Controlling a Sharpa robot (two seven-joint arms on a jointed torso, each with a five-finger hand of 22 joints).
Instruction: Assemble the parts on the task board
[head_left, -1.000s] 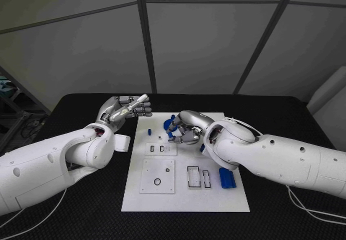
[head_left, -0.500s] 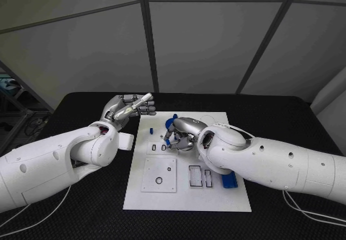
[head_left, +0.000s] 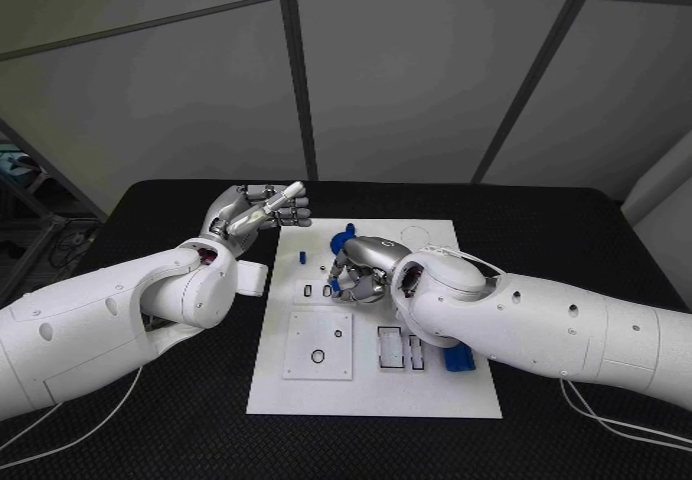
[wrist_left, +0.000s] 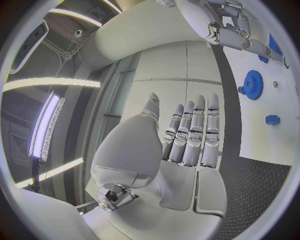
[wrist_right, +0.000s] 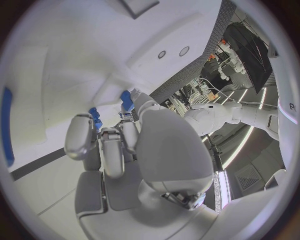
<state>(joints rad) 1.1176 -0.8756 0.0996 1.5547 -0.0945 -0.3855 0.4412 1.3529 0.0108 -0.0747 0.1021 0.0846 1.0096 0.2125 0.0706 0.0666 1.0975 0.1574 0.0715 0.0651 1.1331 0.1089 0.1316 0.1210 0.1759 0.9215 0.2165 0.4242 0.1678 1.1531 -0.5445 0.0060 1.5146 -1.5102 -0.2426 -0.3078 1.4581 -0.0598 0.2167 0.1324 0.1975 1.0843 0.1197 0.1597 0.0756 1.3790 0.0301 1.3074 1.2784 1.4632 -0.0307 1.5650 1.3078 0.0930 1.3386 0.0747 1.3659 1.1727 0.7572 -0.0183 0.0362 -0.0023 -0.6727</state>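
Right hand (head_left: 361, 275) works low over the white board (head_left: 372, 395), fingers curled on a small blue part (head_left: 329, 291); left hand (head_left: 260, 212) waits empty.

Head view: the right hand hovers at the slotted plate (head_left: 323, 292), just beside the blue gear (head_left: 343, 240); a long blue block (head_left: 457, 357) lies near the board's right edge, half under the right arm. The left hand is raised beside the board's far left corner, fingers held straight, nothing held.
Left wrist view: its fingers (wrist_left: 195, 132) lie straight and close together, holding nothing; the gear (wrist_left: 252, 84) and a small blue peg (wrist_left: 272, 119) sit on the board beyond.
Right wrist view: the fingers (wrist_right: 106, 145) pinch a blue piece above the board.
Risk, as I judge it: the curled fingers hide the slot, so the part could go in tilted, jam, or slip out.
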